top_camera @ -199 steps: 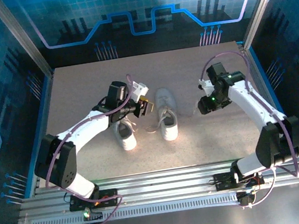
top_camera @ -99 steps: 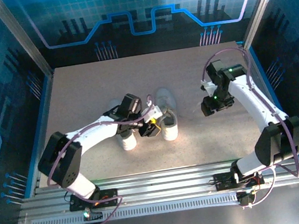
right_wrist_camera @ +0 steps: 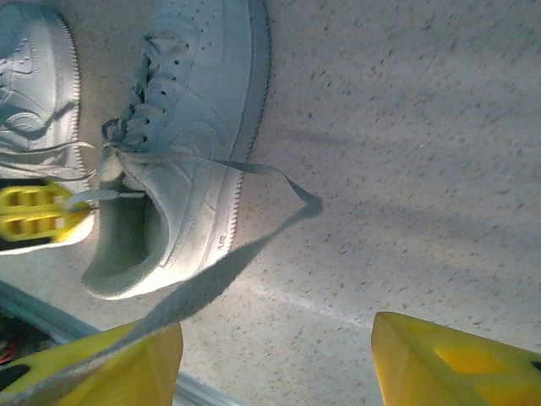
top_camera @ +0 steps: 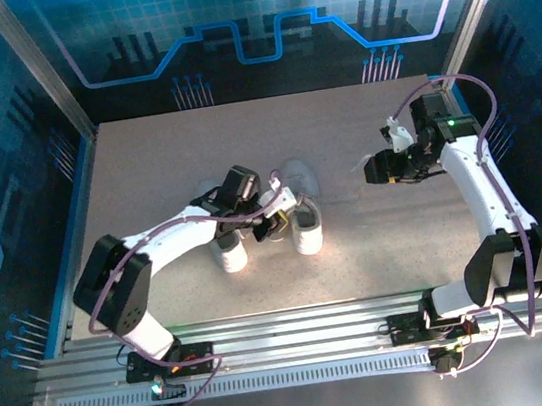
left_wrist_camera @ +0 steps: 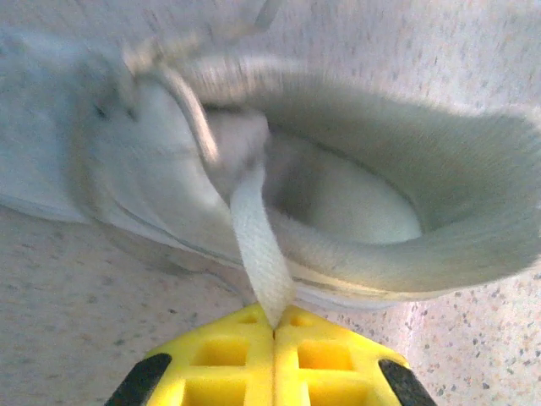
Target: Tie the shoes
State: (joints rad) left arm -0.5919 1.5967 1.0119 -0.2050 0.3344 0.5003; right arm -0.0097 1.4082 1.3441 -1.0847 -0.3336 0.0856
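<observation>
Two white shoes lie side by side mid-table, the left shoe (top_camera: 230,254) (right_wrist_camera: 34,68) and the right shoe (top_camera: 307,233) (left_wrist_camera: 355,161) (right_wrist_camera: 199,127). My left gripper (top_camera: 276,220) (left_wrist_camera: 275,320) sits at the right shoe's heel opening, its yellow fingers (right_wrist_camera: 34,211) shut on a flat white lace (left_wrist_camera: 258,237) coming out of that shoe. My right gripper (top_camera: 379,170) (right_wrist_camera: 279,364) hangs open well to the right of the shoes. The other lace (right_wrist_camera: 211,279) runs from the right shoe across the table and drapes over its left finger (right_wrist_camera: 135,364), not pinched.
The speckled beige table (top_camera: 145,170) (right_wrist_camera: 406,127) is bare around the shoes. Metal rails (top_camera: 288,327) run along the near edge, and blue enclosure walls stand on the other sides. The left arm reaches over the left shoe.
My left gripper dropped to the right shoe's heel and shut on a lace. My right gripper rose, its jaws wider.
</observation>
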